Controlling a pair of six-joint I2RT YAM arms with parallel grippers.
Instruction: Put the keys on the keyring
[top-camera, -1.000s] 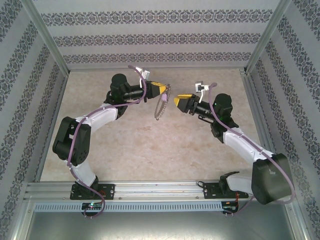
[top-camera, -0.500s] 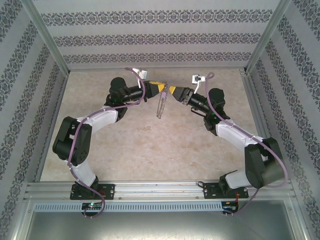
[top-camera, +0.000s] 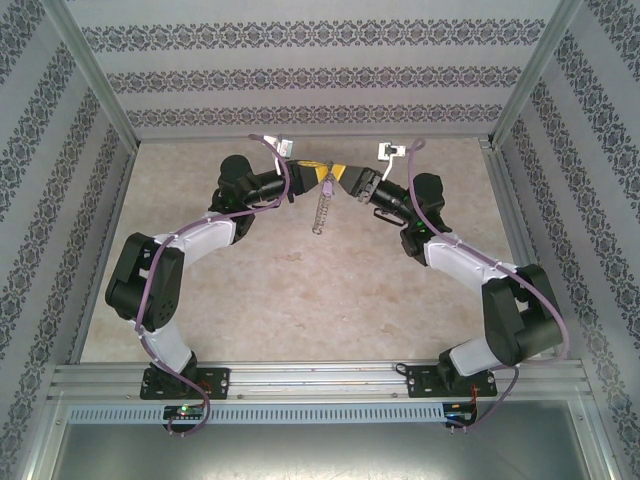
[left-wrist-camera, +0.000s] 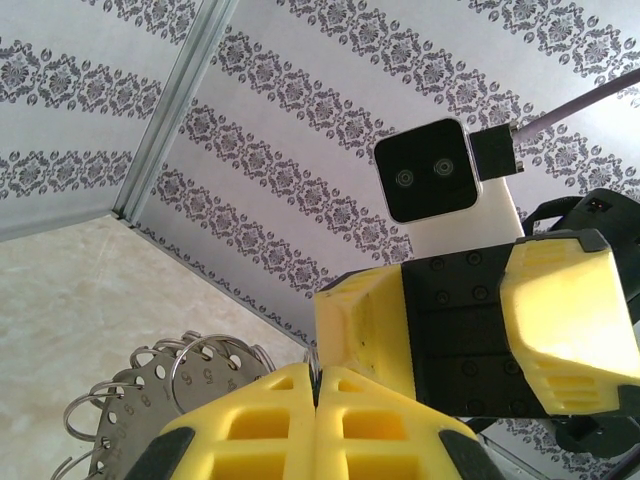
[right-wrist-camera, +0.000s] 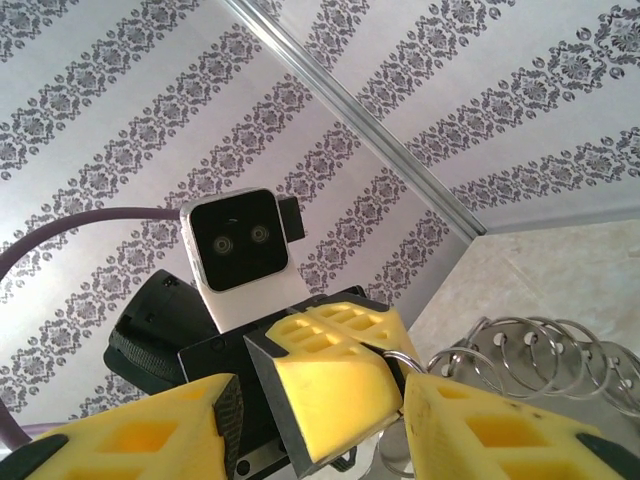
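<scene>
One keyring (top-camera: 319, 208) hung in the air near the table's (top-camera: 300, 300) far edge, pinched tight by the left gripper (top-camera: 327, 181). The right gripper (top-camera: 343, 181) stood partly open around those tips. It needed to squeeze slowly and catch only the ring.

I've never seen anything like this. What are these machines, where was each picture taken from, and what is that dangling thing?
The left arm and right arm are robots bolted to the near edge of a table. One picture looks down from above. The other two come from small cameras on each wrist, so the yellow fingers appear up close. The left arm's fingers are shut, pinching a silvery keyring that hangs in the air. The right arm's fingers stand apart, with the left arm's fingertip between them.
</scene>
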